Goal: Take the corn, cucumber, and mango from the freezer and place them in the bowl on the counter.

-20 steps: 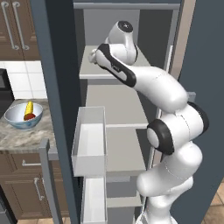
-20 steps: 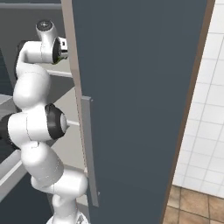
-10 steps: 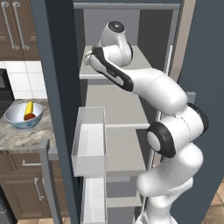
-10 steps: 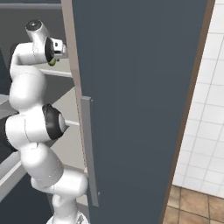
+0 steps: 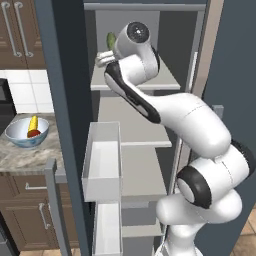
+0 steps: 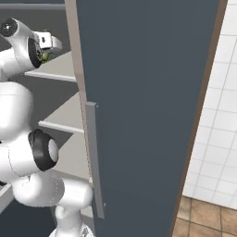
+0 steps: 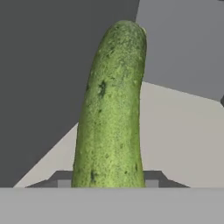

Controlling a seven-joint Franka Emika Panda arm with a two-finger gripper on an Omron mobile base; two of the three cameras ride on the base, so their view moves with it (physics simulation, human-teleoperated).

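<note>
The green cucumber (image 7: 111, 109) stands upright between my fingertips (image 7: 64, 180), and my gripper (image 7: 108, 181) is shut on its lower end. From the left base camera the cucumber (image 5: 110, 39) pokes up behind my gripper (image 5: 106, 56), just above the freezer's top shelf (image 5: 165, 82). A bit of the cucumber (image 6: 45, 57) also shows beside the hand in the right base view. On the counter (image 5: 20, 159) at the left sits the pale blue bowl (image 5: 14, 137), holding the yellow corn (image 5: 32, 122) and the red-orange mango (image 5: 34, 133).
A white drawer (image 5: 102, 162) juts out of the freezer below the top shelf. The freezer's left door (image 5: 65, 100) stands open between the arm and the counter. Its right door (image 6: 148, 92) with a grey handle takes up most of the right base view. Brown cabinets (image 5: 30, 215) sit under the counter.
My gripper has shut on the cucumber. The hand has swung left along the top shelf and risen a little, with the cucumber now standing up in it.
</note>
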